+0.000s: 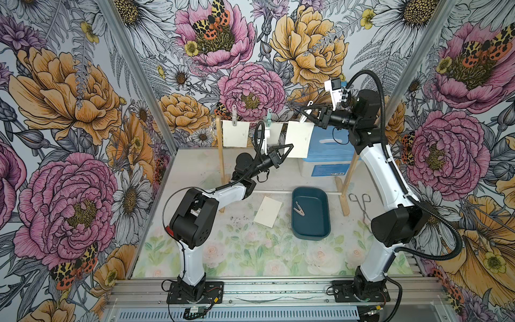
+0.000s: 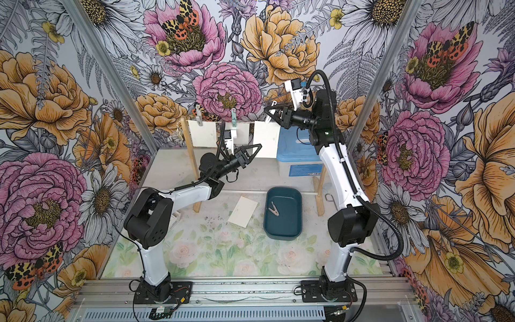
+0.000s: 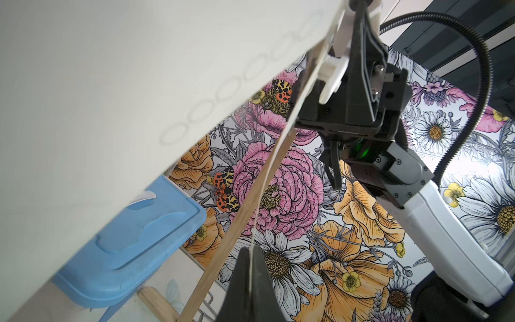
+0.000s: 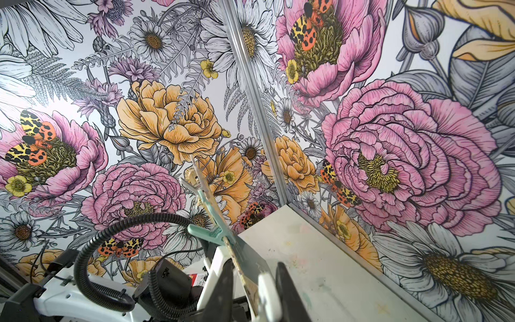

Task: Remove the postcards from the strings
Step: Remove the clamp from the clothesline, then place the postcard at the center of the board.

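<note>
Three cream postcards (image 1: pixel 235 133) hang on string (image 1: pixel 252 123); 4th card (image 1: pixel 268 211) flat on desk (image 1: pixel 250 251). L end effector (image 1: pixel 289 147) pinches rightmost card (image 1: pixel 299 139) at its lower corner; R end effector (image 1: pixel 305 113) clamped on white peg (image 4: pixel 266 290).

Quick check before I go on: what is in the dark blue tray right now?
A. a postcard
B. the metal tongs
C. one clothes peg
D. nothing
C: a single peg lies inside the tray, while the loose postcard lies flat on the table beside the tray, not in it.
</note>
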`<state>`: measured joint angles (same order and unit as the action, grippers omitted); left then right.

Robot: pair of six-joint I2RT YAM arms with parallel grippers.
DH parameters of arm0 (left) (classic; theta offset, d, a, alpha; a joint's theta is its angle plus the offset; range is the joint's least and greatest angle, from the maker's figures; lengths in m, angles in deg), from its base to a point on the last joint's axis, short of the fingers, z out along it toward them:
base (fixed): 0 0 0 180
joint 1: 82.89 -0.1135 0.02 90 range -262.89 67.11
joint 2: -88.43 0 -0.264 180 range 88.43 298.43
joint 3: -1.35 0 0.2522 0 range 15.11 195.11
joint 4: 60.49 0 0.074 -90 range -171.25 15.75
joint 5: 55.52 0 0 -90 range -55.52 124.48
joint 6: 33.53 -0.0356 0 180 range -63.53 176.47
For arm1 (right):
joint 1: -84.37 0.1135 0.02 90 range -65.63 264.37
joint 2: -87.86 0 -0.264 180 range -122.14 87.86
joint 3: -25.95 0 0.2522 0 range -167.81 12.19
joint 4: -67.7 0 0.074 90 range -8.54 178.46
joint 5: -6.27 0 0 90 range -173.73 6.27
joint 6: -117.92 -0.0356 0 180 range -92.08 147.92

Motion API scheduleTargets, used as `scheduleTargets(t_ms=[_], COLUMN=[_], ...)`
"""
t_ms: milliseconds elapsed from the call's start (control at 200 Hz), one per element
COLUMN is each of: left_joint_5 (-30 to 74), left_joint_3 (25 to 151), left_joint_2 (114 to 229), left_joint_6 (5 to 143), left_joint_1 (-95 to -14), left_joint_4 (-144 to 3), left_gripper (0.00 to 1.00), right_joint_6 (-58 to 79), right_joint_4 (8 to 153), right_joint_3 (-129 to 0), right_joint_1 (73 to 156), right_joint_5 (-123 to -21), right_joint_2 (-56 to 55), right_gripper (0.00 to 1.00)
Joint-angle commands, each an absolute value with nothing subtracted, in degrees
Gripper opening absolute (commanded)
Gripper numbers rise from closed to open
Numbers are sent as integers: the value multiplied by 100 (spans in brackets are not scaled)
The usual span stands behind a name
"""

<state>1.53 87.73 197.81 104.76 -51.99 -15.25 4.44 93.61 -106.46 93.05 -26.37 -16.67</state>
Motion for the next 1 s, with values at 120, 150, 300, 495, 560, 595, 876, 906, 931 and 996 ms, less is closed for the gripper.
scheduleTargets(t_ms=[120, 150, 300, 495, 560, 595, 876, 906, 931, 996], left_joint_5=[69, 66, 123, 190, 199, 208, 357, 379, 402, 449], left_joint_3=[8451, 8402, 8060, 7594, 7445, 7362, 6589, 6504, 6444, 6285], left_joint_2=[19633, 19617, 19515, 19385, 19349, 19331, 19026, 19006, 18983, 18943], left_joint_6=[10520, 10518, 10505, 10551, 10560, 10560, 10611, 10613, 10608, 10597], left_joint_1=[-5160, -5160, -5129, -5099, -5083, -5078, -5011, -4997, -4988, -4966], left_joint_4=[-1170, -1143, -975, -731, -675, -662, -321, -301, -306, -309], left_gripper=[0, 0, 0, 0, 0, 0, 0, 0, 0, 0], right_joint_6=[585, 586, 652, 770, 821, 835, 978, 1006, 1016, 1031], right_joint_4=[9337, 9341, 9341, 9335, 9331, 9332, 9324, 9322, 9324, 9324], right_joint_3=[-10514, -10487, -10342, -10066, -9950, -9877, -9290, -9196, -9127, -8936], right_joint_1=[9323, 9323, 9324, 9324, 9318, 9324, 9333, 9333, 9328, 9340], right_joint_5=[-2958, -2974, -3061, -3176, -3213, -3231, -3450, -3479, -3492, -3518], right_joint_2=[-1254, -1226, -1018, -668, -538, -464, 41, 110, 168, 310], right_gripper=[8, 8, 8, 8, 8, 8, 8, 8, 8, 8])
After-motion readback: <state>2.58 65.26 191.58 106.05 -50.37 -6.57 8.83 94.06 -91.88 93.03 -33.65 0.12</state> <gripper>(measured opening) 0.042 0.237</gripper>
